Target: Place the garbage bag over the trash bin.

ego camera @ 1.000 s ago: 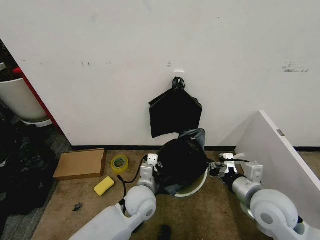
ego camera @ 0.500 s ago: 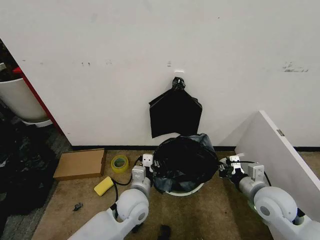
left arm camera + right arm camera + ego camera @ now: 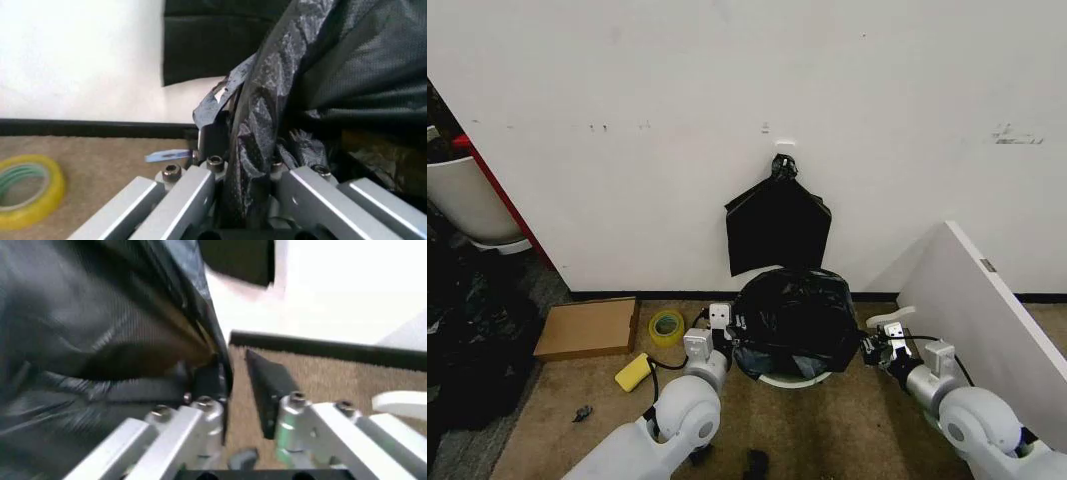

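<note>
Nearest the robot, both arms reached forward over the brown carpet floor, one on each side of the trash bin. The left end effector sat against the bin's left side; in the left wrist view its fingers were pinched on a fold of the garbage bag — crinkled black plastic ran up between them. The right end effector was just beside the bin's right side. In the right wrist view its fingers stood apart with bare carpet showing in the gap; the inner one lay along the bag's edge, the outer one clear of it.

The garbage bag was draped over the trash bin, covering its top and most of its sides, so that a strip of cream-white plastic showed low at the front. The bin stood upright on the carpet, close to the white wall.

To the left lay a yellow sponge, then a yellow tape roll and a flat cardboard box — all apart from the bin. A white panel leaned at the right.

Farthest back, a flat black bundle hung by its knot on the wall, directly above the bin.
</note>
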You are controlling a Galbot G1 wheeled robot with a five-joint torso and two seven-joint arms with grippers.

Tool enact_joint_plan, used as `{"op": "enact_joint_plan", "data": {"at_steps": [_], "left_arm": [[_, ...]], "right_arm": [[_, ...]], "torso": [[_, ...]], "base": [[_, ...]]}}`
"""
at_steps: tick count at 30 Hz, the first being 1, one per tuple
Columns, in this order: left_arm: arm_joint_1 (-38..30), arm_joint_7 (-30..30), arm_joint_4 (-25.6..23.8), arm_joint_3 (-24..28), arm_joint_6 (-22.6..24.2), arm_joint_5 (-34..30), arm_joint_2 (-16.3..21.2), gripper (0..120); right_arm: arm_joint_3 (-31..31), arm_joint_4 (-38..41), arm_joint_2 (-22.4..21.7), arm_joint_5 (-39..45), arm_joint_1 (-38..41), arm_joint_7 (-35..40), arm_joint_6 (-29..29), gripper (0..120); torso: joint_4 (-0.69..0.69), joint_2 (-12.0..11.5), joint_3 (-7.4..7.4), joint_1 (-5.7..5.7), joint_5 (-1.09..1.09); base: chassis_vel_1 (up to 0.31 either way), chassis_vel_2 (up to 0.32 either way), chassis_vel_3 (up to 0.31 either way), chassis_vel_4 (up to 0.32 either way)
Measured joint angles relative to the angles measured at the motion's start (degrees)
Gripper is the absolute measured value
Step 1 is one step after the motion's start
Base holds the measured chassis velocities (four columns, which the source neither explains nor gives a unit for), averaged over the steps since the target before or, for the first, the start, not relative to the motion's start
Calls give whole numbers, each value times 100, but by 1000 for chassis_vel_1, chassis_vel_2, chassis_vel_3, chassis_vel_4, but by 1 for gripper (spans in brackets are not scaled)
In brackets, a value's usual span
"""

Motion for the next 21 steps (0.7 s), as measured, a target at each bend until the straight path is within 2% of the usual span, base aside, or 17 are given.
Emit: {"op": "enact_joint_plan", "data": {"at_steps": [2,4,5,12,13,15,18,21], "left_arm": [[46,-83,11,-85,57,-16,-9,0],[52,-91,11,-94,63,-20,-9,0],[91,-163,11,-173,107,-61,-5,0],[42,-491,37,-374,248,-486,-44,0],[10,-613,38,-462,311,-686,-72,0],[59,-680,8,-574,349,-795,-73,0],[100,-718,-20,-643,380,-875,-59,0],[63,-759,-44,-655,438,-999,-48,0]], "right_arm": [[100,63,3,175,-44,19,61,21],[112,67,2,192,-49,21,66,21],[285,124,-12,321,-137,29,89,32],[812,437,31,520,-604,56,75,53],[897,614,36,455,-747,59,65,62],[870,867,-15,227,-827,2,66,68],[759,1167,-66,-58,-913,-87,66,75],[478,1647,-76,-790,-1076,-173,66,86]], "torso": [[1,0,0,0,0],[1,0,0,0,0],[3,0,0,0,0],[0,0,0,0,-1],[-1,0,0,0,0],[-2,0,0,0,-1],[4,0,0,0,0],[2,0,0,0,-1]], "base": [[0,0,0,0],[0,0,0,0],[0,0,0,0],[0,0,0,0],[0,0,0,0],[0,0,0,0],[0,0,0,0],[0,0,0,0]]}}
